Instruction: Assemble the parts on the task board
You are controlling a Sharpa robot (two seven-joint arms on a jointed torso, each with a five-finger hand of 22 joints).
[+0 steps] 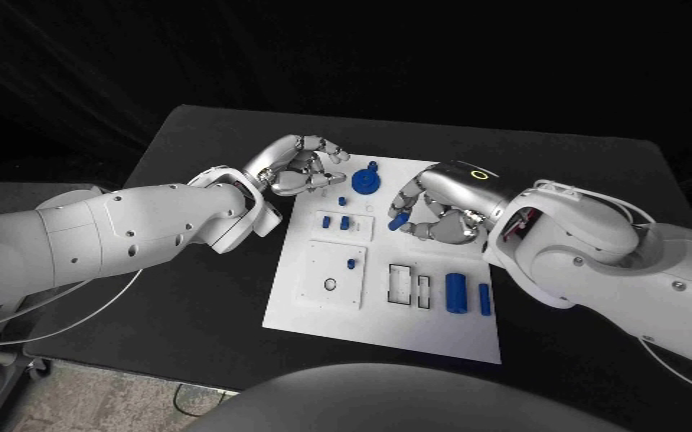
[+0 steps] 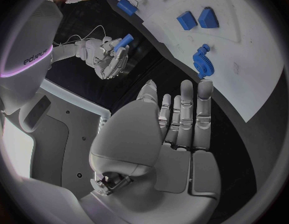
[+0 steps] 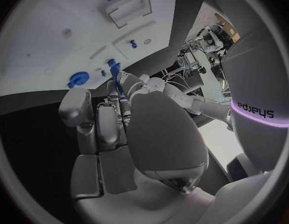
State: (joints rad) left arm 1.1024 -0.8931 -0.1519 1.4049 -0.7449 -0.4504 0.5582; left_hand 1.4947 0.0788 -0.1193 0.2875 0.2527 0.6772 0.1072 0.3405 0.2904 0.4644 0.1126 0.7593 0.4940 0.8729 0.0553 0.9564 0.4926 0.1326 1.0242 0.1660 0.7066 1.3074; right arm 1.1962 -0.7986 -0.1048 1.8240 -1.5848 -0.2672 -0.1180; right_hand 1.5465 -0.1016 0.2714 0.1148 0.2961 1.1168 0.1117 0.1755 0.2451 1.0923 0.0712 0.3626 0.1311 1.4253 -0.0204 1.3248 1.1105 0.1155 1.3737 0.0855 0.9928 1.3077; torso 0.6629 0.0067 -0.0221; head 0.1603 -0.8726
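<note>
Above the task board (image 1: 378, 320), right hand (image 1: 433, 214) pinching blue part (image 1: 398, 221)

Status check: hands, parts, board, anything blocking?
Left hand open beside round blue gear part. Right hand pinches small blue part over white task board. Nothing blocking.

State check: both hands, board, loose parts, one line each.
Left hand: holding nothing, fingers apart, beside the blue gear.
Right hand: pinching a small blue peg.
Blue round gear: sitting on the board.
White task board: flat on table.
Blue cylinder: lying on the board.
</note>
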